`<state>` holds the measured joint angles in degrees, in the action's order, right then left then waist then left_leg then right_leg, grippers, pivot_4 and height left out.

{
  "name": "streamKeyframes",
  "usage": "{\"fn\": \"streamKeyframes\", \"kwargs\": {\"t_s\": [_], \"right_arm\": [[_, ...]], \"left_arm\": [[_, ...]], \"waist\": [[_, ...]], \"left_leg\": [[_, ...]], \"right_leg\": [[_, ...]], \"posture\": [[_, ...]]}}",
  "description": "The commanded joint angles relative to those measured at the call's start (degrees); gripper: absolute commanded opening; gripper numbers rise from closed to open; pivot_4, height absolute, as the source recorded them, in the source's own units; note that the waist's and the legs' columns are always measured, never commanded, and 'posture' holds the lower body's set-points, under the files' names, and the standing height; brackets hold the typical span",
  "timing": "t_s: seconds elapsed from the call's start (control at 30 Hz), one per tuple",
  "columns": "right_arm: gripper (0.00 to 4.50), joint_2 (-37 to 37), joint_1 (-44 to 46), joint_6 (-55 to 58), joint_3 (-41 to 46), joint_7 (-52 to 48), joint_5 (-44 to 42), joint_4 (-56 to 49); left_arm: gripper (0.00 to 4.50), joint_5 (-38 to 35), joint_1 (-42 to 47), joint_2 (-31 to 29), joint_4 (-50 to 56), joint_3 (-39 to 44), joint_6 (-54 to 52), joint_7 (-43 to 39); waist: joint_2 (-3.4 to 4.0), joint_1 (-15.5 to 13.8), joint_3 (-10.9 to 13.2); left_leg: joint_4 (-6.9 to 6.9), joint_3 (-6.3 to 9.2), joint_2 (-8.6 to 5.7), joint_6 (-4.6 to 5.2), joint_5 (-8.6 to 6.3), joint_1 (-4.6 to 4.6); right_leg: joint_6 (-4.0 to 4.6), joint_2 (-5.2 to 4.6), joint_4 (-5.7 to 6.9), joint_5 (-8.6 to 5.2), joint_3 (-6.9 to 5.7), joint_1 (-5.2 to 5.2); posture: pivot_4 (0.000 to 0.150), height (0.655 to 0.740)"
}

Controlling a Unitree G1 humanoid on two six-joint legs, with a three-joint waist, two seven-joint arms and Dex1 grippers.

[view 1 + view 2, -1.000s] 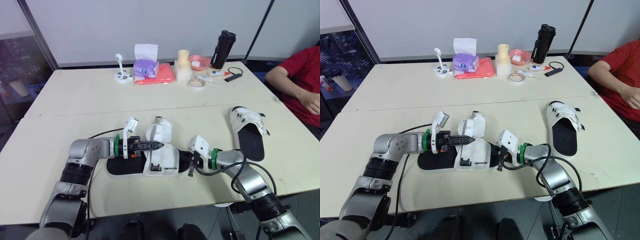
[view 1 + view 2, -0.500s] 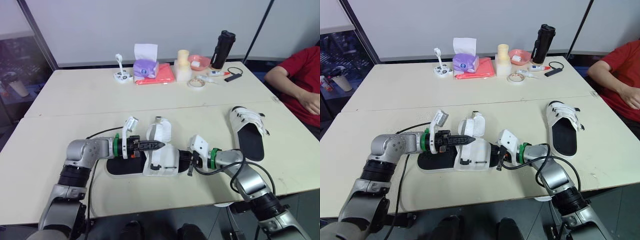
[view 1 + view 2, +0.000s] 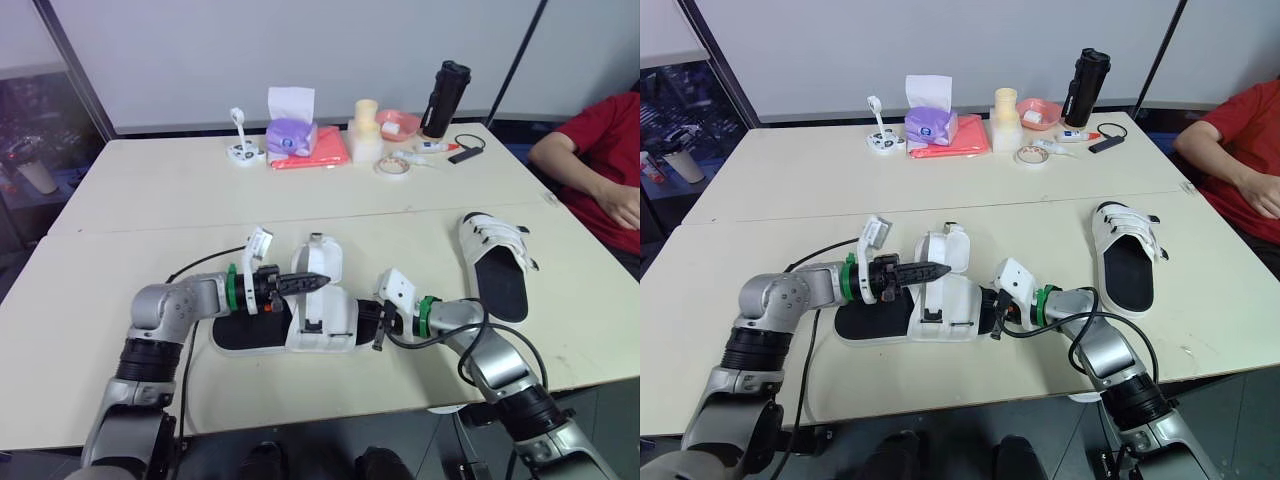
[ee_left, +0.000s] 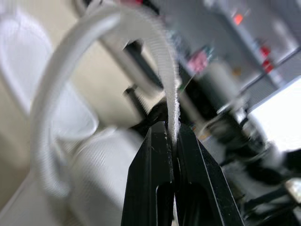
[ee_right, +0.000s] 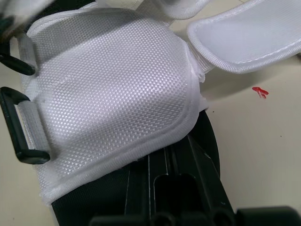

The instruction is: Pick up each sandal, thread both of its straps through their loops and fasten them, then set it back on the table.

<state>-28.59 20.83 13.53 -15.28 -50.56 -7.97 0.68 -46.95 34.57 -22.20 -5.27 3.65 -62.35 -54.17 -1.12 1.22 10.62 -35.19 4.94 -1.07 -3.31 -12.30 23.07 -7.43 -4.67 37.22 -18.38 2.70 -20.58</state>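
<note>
While my left end effector (image 3: pixel 320 281) is clamped on a loose strap (image 4: pixel 164 70) of the near sandal (image 3: pixel 325 328), at 6 o'clock on the table (image 3: pixel 150 200), nothing there looks fastened. I cannot tell the right end effector's (image 3: pixel 378 328) grip. The far sandal (image 3: pixel 497 262), at 3 o'clock, looks done.

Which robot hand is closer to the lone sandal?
Right. The right gripper sits at the open sandal's end nearest the lone sandal; the left gripper pinches a strap farther away.
</note>
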Motion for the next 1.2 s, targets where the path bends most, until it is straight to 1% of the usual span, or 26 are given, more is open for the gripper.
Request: {"fn": "streamKeyframes", "kwargs": {"t_s": [0.03, 0.33, 0.6, 0.8, 1.0, 1.1, 1.2], "right_arm": [[0.0, -0.1, -1.1, 1.5, -2.1, 0.4, 3.1, 4.4], [0.0, -0.2, -1.3, 1.3, -2.3, 0.3, 3.2, 4.4], [0.0, -0.1, -1.6, 1.4, -2.3, 0.6, 3.2, 4.1], [0.0, 0.0, -1.6, 1.3, -2.2, 0.7, 3.2, 4.2], [0.0, 0.2, -1.4, 1.2, -2.2, 0.9, 3.2, 4.5], [0.0, 0.3, -1.3, 1.0, -2.2, 0.9, 3.3, 4.8], [0.0, 0.4, -1.1, 0.9, -2.2, 0.9, 3.3, 5.1]], "left_arm": [[0.08, -2.4, 1.0, 0.4, 0.0, 2.8, -1.4, 1.4], [0.08, -1.4, -0.2, 0.4, 0.2, 1.4, -0.8, 1.9], [0.08, 1.8, -2.0, -0.5, 1.4, -2.5, 1.9, 0.8], [0.08, 0.8, -2.6, -0.9, 2.9, -2.9, 1.3, 0.3], [0.08, 0.5, -3.7, -2.4, 5.9, -3.5, 1.8, -1.7], [0.08, 2.2, -5.2, -4.7, 8.3, -6.4, 2.9, -3.8], [0.08, 4.0, -6.4, -5.6, 8.8, -8.3, 5.0, -4.2]], "waist": [[0.0, 0.0, 0.0], [0.0, -0.1, 0.0], [0.0, -0.1, 0.0], [0.0, -0.1, 0.0], [0.0, -0.1, 0.0], [0.01, 0.0, 0.0], [0.01, 0.0, 0.0]], "left_leg": [[0.0, 0.0, 0.0, 0.0, 0.0, 0.0], [0.0, -0.01, 0.0, 0.0, 0.0, 0.0], [0.0, -0.01, -0.01, 0.0, 0.0, 0.0], [0.02, 0.0, -0.01, -0.01, 0.0, 0.0], [0.04, 0.0, 0.0, -0.01, 0.0, 0.0], [0.06, -0.01, 0.0, -0.01, 0.0, 0.0], [0.09, -0.01, 0.0, -0.01, 0.0, 0.0]], "right_leg": [[0.0, 0.0, 0.0, 0.0, 0.0, 0.01], [0.0, 0.0, 0.0, 0.0, 0.0, 0.01], [0.0, 0.0, -0.02, 0.0, 0.0, 0.02], [0.01, -0.01, -0.04, 0.0, 0.0, 0.01], [0.01, -0.01, -0.07, 0.0, 0.0, 0.01], [0.01, -0.01, -0.07, 0.0, 0.01, 0.01], [0.02, -0.01, -0.09, 0.0, 0.04, -0.02]], "posture": [[0.15, 0.74], [0.15, 0.74], [0.15, 0.74], [0.15, 0.74], [0.15, 0.74], [0.15, 0.74], [0.15, 0.74]]}}
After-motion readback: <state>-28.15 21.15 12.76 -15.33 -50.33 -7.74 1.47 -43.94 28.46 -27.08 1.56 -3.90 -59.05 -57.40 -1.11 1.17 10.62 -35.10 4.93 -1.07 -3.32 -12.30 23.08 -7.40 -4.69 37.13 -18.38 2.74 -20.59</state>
